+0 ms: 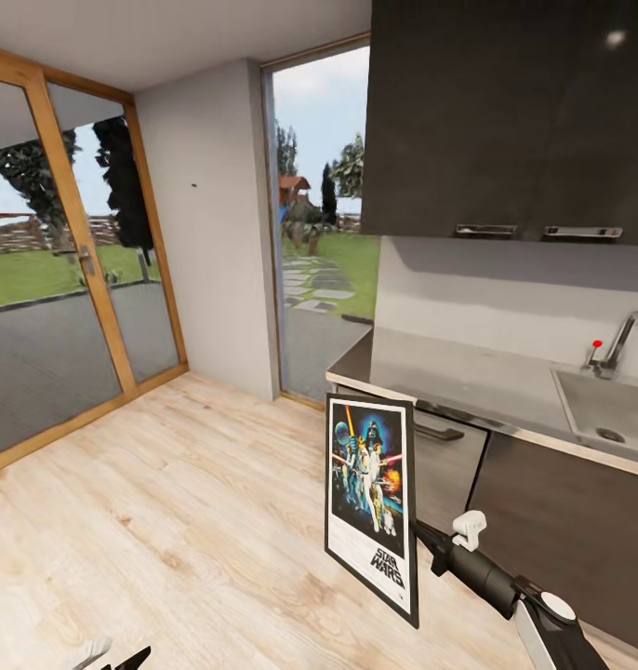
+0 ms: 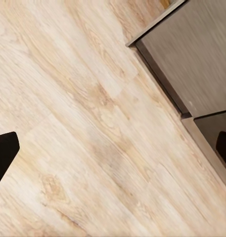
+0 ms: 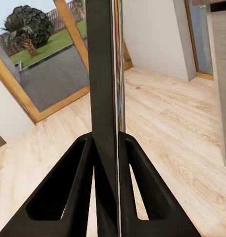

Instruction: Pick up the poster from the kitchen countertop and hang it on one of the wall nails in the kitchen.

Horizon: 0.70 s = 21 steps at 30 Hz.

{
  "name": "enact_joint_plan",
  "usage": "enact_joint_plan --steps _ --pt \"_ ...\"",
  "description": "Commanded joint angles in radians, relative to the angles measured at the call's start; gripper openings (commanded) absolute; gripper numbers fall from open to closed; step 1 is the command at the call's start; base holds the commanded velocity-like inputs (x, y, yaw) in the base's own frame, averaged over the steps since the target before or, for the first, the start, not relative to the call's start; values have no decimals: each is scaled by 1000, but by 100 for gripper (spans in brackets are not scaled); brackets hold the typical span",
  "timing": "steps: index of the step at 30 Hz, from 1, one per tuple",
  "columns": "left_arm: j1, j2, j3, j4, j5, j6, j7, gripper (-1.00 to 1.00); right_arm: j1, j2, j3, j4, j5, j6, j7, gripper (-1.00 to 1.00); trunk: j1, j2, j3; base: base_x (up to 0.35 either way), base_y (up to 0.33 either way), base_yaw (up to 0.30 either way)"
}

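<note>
The right gripper (image 3: 110,163) sits nearest, its two dark fingers (image 3: 68,192) pinched onto the edge of the poster (image 3: 104,74), which rises between them as a thin black slab seen edge-on. In the head view the right arm (image 1: 505,586) reaches in from the lower right and carries the poster (image 1: 372,502) upright above the floor (image 1: 170,521), clear of the countertop (image 1: 468,377), picture side facing the camera. Low at the left the left gripper (image 1: 110,659) barely enters the frame; its wrist camera looks down at floorboards and a cabinet corner, with dark finger tips at the picture's edges, so I cannot tell how wide it stands.

Beyond the poster run the cabinets (image 1: 561,521), the countertop with sink (image 1: 607,409) and tap (image 1: 626,340). Further off, on the pale wall (image 1: 207,233) between the glass door (image 1: 59,270) and the window, a nail (image 1: 192,184) shows as a tiny dark dot, well apart from the poster and higher.

Risks, as I judge them: the grip is on one edge only, so the frame could pivot or slip during the carry. Swinging it toward the wall could knock it on the cabinets. The nail is very small, so the hanging point could miss it and the poster drop.
</note>
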Motion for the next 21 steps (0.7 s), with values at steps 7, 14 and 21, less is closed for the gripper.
enact_joint_plan --steps 7,14,21 --pt "-1 0 -9 1 3 -8 -3 100 -1 0 -1 1 -4 -1 5 -100 -27 48 20 0 0 0" --pt "-1 0 -9 1 3 -8 -3 100 -1 0 1 1 -4 -2 5 -100 -54 97 42 0 0 0" --pt "-1 0 -9 1 3 -8 -2 100 -1 0 1 1 -4 -1 5 -100 -80 146 64 0 0 0"
